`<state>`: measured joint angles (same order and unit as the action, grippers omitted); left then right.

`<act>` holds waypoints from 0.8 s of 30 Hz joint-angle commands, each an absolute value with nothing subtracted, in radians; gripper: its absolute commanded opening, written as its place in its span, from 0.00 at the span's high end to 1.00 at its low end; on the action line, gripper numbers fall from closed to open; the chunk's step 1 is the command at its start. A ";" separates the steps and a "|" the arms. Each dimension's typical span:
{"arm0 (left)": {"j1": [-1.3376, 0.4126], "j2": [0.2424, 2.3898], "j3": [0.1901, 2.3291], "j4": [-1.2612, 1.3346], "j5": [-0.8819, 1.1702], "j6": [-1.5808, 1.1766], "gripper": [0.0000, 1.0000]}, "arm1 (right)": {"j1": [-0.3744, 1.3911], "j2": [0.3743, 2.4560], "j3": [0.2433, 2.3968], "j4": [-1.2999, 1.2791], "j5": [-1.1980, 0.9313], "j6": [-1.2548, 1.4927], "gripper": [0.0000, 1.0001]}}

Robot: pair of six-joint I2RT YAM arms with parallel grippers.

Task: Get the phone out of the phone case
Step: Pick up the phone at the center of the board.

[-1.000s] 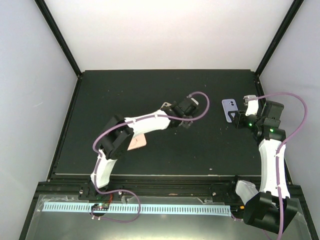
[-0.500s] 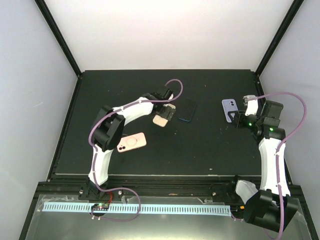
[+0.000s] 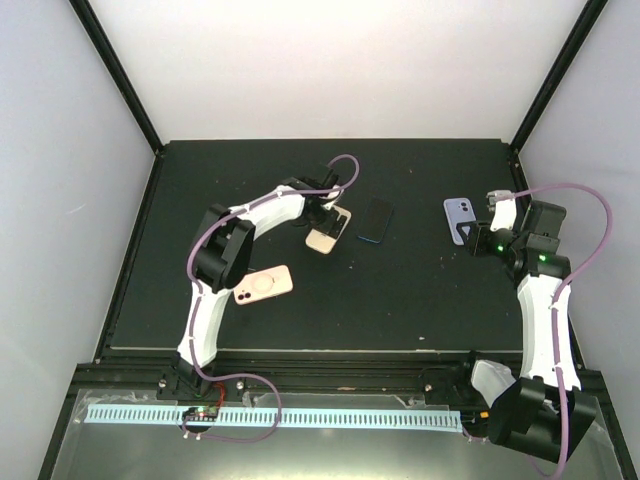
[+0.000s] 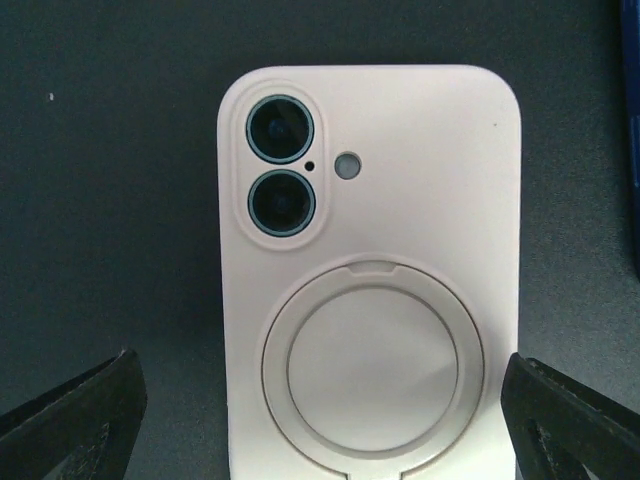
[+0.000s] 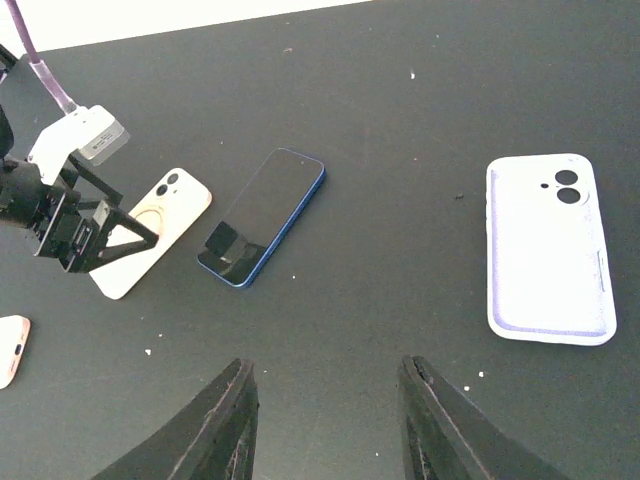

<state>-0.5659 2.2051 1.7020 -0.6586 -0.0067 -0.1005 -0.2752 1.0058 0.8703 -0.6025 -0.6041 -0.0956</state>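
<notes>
A cream phone case (image 4: pixel 370 270) with a phone in it lies back up on the black table; two teal-rimmed lenses and a round ring show. My left gripper (image 4: pixel 325 425) hovers over its lower end, open, one finger on each side and not touching it. In the top view that case (image 3: pixel 330 238) lies just under the left gripper (image 3: pixel 322 220). A bare blue phone (image 3: pixel 375 220) lies screen up to its right. My right gripper (image 5: pixel 330 420) is open over bare table, with nothing between its fingers.
A lavender case (image 3: pixel 461 218) lies flat at the right, close to the right gripper (image 3: pixel 488 236). A pink cased phone (image 3: pixel 263 284) lies near the left arm's elbow. The black table's edge (image 3: pixel 300 350) runs along the front.
My left gripper has moved left, off the blue phone, which now lies uncovered on the table, and hangs open over the cream case. The right arm has not moved.
</notes>
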 commanded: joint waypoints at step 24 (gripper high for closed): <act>-0.603 2.340 1.869 -0.932 0.003 -0.129 0.17 | -0.275 1.032 0.867 -0.579 -0.600 -0.110 0.60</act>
